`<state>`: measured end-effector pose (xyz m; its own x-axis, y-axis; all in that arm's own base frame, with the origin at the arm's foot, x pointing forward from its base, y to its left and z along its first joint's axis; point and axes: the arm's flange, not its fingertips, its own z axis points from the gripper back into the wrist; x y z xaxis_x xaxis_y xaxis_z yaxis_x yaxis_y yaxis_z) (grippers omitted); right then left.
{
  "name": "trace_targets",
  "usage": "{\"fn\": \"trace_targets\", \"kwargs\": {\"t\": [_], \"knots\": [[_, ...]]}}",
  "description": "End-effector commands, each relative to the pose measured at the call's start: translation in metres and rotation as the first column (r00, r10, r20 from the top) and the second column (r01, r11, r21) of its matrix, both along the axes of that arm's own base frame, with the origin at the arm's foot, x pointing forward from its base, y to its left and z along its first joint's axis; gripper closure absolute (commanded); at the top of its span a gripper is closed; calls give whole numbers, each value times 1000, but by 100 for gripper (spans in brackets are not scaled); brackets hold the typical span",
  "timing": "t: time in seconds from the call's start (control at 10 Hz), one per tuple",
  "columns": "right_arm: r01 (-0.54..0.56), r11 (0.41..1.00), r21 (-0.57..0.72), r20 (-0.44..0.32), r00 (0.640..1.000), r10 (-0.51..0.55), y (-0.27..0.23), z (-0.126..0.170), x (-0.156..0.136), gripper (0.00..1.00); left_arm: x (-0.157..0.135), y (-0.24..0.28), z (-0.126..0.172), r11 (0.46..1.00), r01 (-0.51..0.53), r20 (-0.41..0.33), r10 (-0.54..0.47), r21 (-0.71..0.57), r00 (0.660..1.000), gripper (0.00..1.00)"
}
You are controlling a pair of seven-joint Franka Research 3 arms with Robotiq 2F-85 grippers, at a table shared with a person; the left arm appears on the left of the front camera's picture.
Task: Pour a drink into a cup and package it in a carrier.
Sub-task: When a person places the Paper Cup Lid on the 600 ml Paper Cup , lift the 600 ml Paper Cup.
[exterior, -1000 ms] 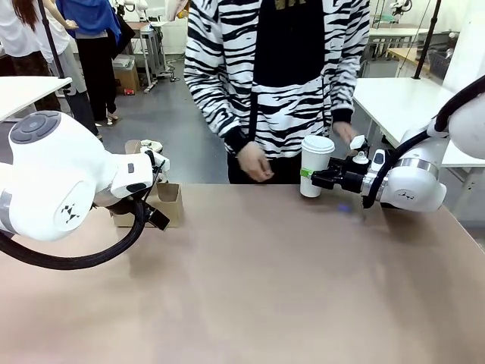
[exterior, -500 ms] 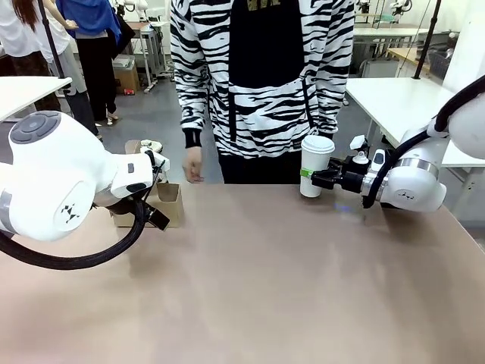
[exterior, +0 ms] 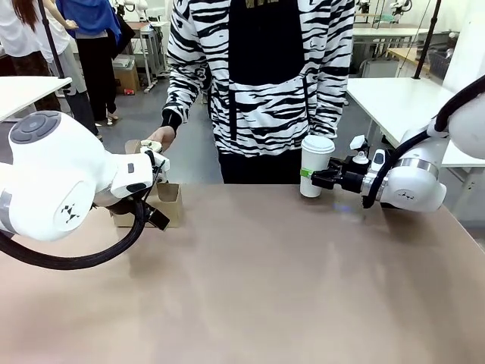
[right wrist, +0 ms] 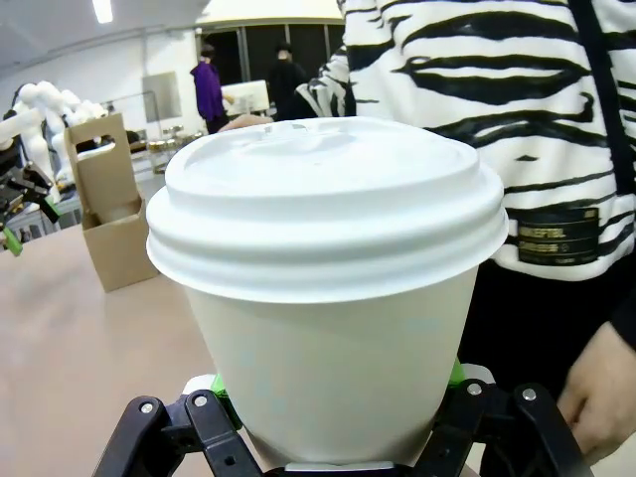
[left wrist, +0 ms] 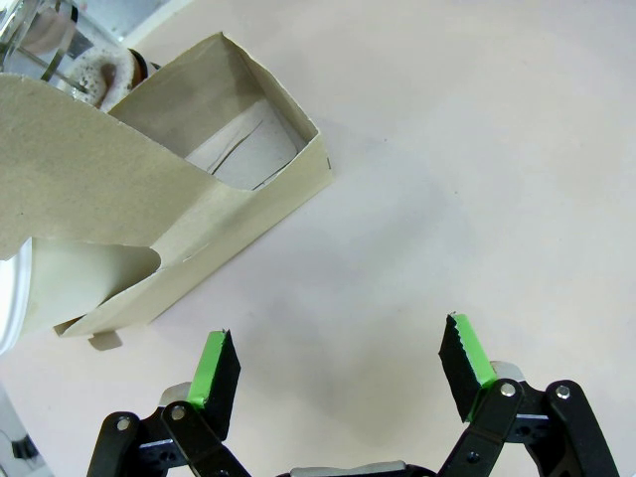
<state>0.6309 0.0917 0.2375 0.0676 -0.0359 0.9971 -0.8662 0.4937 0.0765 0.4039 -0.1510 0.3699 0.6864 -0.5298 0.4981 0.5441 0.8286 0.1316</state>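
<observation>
The white paper cup (exterior: 316, 165) with its white lid (right wrist: 323, 204) stands upright at the table's far edge, right of centre. My right gripper (exterior: 314, 177) is shut on its lower body, green pads (right wrist: 455, 374) pressed on both sides. The lid hides the drink. At the far left stands the brown cardboard carrier (exterior: 168, 203), seen close in the left wrist view as the carrier (left wrist: 169, 229) with its handle tab raised. My left gripper (left wrist: 343, 350) hovers open beside it over bare table, holding nothing.
A person in a striped top stands at the far side. One of their hands (exterior: 161, 137) reaches to something behind the carrier that my left arm (exterior: 53, 186) mostly hides. The brown table (exterior: 265, 288) is bare in the middle and front.
The person has stepped left, and their hand has moved from near the cup across to behind the carrier. Both arms and the cup have stayed still.
</observation>
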Motion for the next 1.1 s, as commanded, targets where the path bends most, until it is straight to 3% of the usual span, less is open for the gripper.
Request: {"fn": "trace_targets", "kwargs": {"t": [0.0, 0.1, 0.5, 0.7, 1.0], "knots": [[8, 1000, 16, -22, 1000, -8, -4, 32, -10, 19, 0, 0, 0, 1000, 1, 1, -1, -1, 1000, 0], [-24, 998, 52, -42, 999, 26, -5, 72, -30, 19, 0, 0, 0, 1000, 1, 1, -1, -1, 1000, 0], [-77, 997, -26, -7, 997, 77, 4, 197, -105, 19, 0, 0, 0, 1000, 1, 1, -1, -1, 1000, 0], [-71, 996, -51, -21, 997, 70, 6, 238, -143, 19, 0, 0, 0, 1000, 1, 1, -1, -1, 1000, 0], [-121, 992, -35, 10, 993, 122, -3, 274, -199, 19, 0, 0, 0, 1000, 1, 1, -1, -1, 1000, 0]]}}
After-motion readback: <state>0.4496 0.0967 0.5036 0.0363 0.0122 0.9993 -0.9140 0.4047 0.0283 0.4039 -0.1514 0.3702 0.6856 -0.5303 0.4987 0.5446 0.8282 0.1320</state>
